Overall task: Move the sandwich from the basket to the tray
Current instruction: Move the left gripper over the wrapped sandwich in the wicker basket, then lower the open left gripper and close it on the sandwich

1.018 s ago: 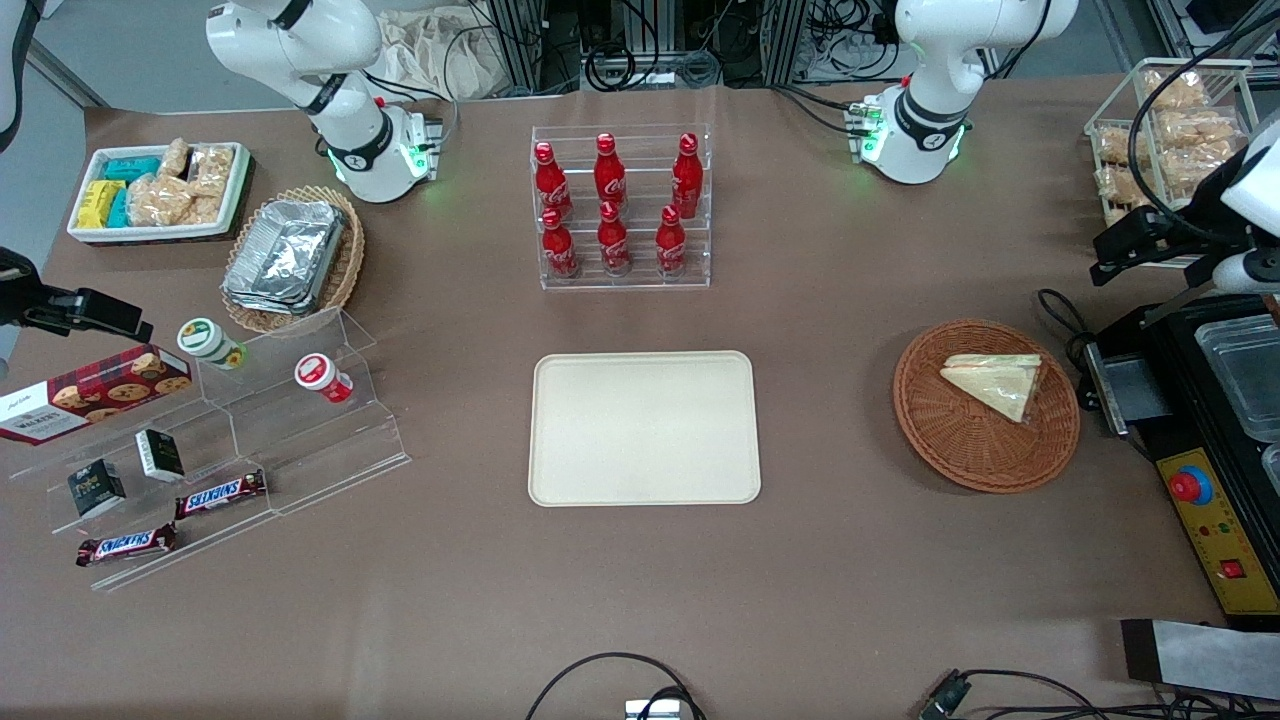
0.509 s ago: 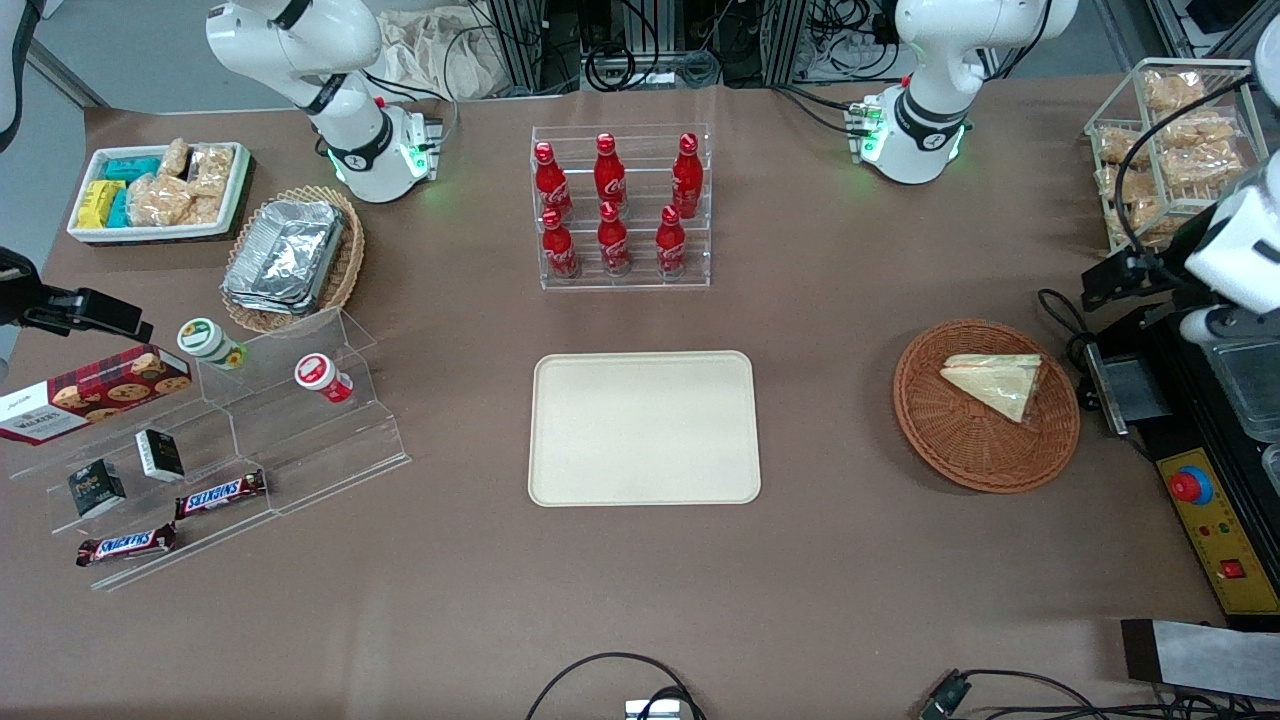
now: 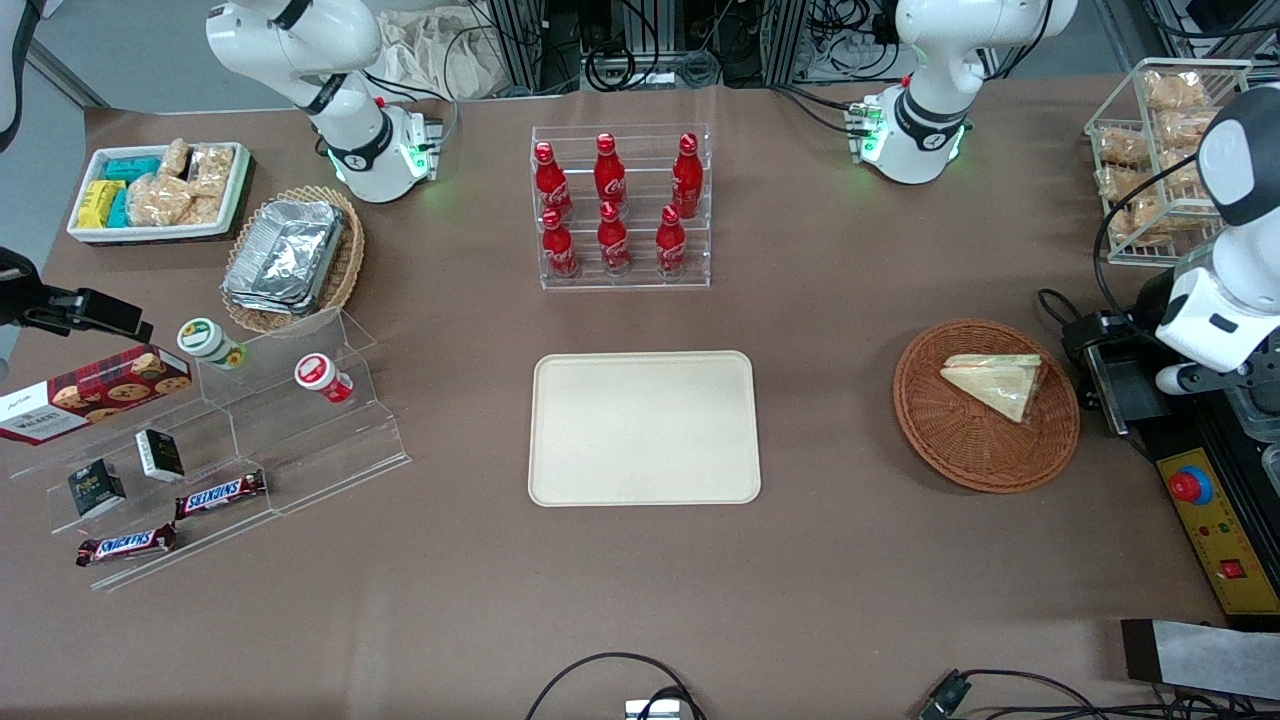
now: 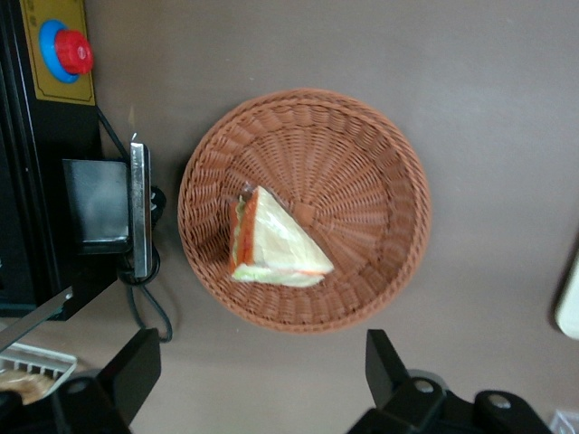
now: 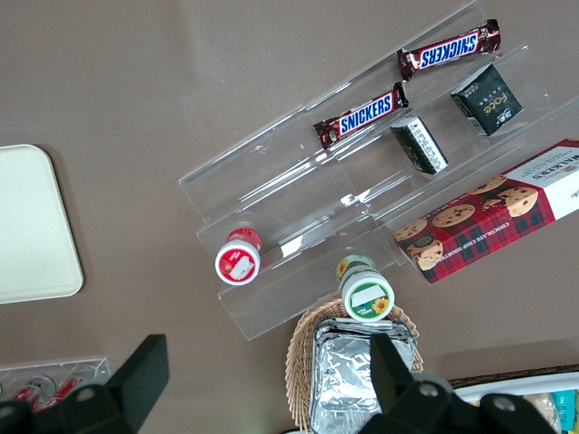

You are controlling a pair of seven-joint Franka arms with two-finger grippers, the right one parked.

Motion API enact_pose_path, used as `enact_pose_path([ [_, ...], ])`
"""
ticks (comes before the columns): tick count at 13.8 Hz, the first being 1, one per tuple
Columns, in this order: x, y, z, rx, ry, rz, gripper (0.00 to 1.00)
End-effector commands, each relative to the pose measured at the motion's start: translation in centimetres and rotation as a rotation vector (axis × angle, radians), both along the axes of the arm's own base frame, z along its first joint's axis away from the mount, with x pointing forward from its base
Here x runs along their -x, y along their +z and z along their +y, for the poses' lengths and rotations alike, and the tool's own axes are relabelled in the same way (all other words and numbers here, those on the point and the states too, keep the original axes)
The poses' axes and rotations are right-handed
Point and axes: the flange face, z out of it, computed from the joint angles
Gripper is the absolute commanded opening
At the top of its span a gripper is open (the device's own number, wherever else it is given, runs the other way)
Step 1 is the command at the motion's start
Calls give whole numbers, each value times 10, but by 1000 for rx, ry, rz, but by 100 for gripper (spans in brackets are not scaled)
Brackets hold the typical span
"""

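The sandwich, a wrapped white-bread triangle with orange-red and green filling, lies in the round reddish-brown wicker basket. Both show in the left wrist view: the sandwich, the basket. The cream-beige tray lies flat mid-table, toward the parked arm's end from the basket; its edge shows in the left wrist view. My left gripper hangs above the table beside the basket, toward the working arm's end. It is open and empty, its fingers wide apart.
A black machine with a red button stands close beside the basket under my arm. A wire rack of bagged snacks and a cola bottle rack stand farther from the camera. An acrylic snack stand is at the parked arm's end.
My left arm has swung nearer to the camera and closer to the basket over the last second. The sandwich, basket and tray have not moved.
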Motion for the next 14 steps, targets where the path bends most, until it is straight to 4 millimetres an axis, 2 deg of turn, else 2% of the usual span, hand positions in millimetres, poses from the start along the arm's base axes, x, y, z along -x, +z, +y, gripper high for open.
enact_pose_path([
  [1,29,-29,20,10,87,-41,100],
  [4,44,-72,25,23,220,-93,100],
  [7,52,-92,24,29,259,-67,100],
  [10,65,-124,31,67,324,-96,100],
  [14,71,-155,31,94,371,-96,100],
])
